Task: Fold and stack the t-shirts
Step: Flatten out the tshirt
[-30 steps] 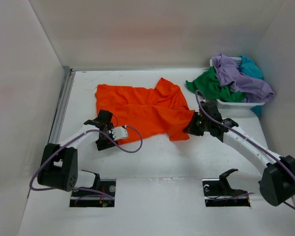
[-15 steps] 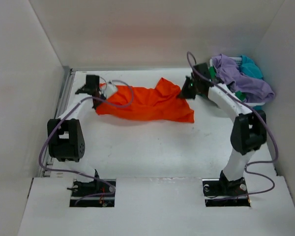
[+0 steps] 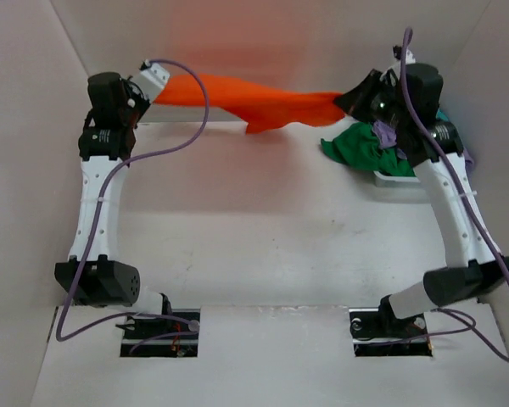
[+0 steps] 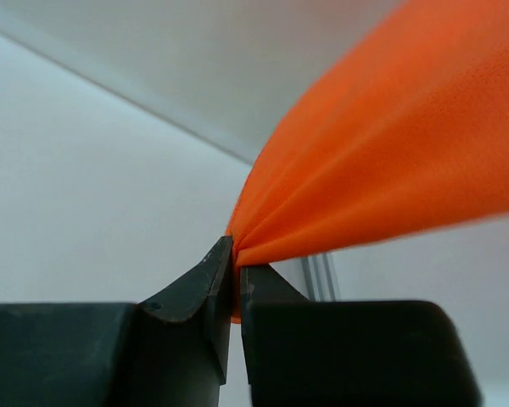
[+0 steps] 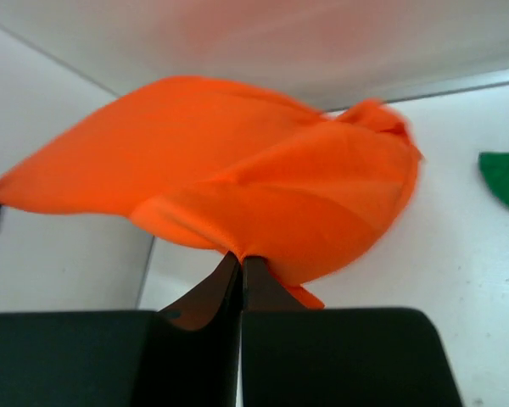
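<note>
high above the far end of the table, the orange t-shirt is strung out between both arms, clear of the surface and sagging in the middle. the left gripper is pinched tight on its left edge, and the right gripper is clamped on the opposite edge. at far right, the green t-shirt spills from the white basket.

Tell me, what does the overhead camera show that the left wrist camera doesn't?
Only overhead: both arms holding the orange t-shirt stretched aloft between them, plus the green t-shirt by the white basket. Only left wrist: the left fingers pinched shut on bunched fabric, close up. Both: the orange t-shirt itself.
</note>
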